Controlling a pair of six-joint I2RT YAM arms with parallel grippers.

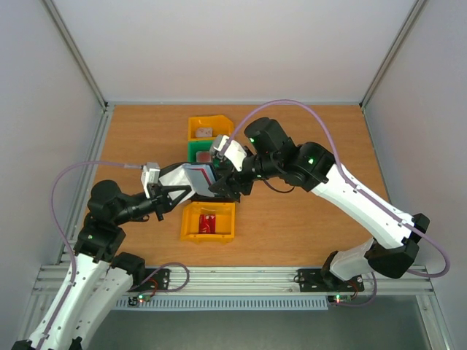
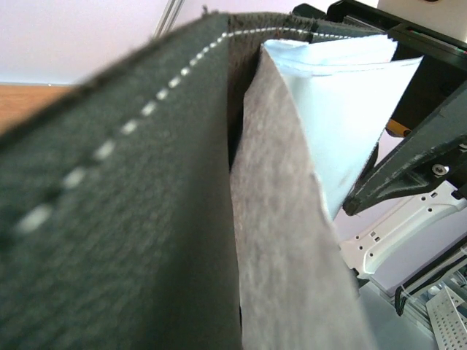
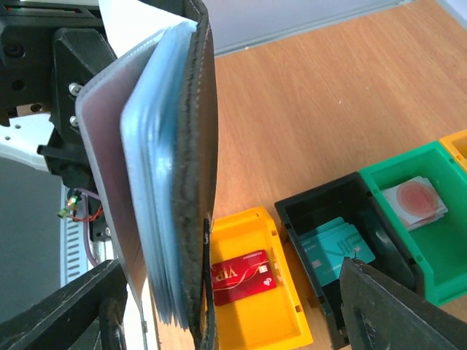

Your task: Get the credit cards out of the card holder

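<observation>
Card holder (image 1: 191, 177) sits off the table (image 1: 306, 226), held up in the air between the two arms, above the row of bins. We see it standing roughly upright and fanned open: a black stitched cover on the outside, a grey leaf and shiny pale-blue pockets within. Our left gripper (image 1: 177, 195) is clamped tight on its lower edge, and its wrist view is filled by the cover and the leaf right up against the lens. Our right gripper (image 3: 233, 277) stands with its fingers (image 3: 394, 313) spread wide; the holder hangs close to one of them, and neither pinches it. Below, the near yellow bin (image 3: 248, 219) holds a red card (image 3: 244, 277) lying flat. Just beside it the black bin (image 3: 292, 219) holds teal cards (image 3: 334, 249), and the green bin (image 3: 401, 160) next along holds a white card with a round red mark (image 3: 416, 200). A second yellow bin (image 1: 198, 124) stands at the far end of the row, touching the green one. We cannot tell whether any card is left in the pockets.
</observation>
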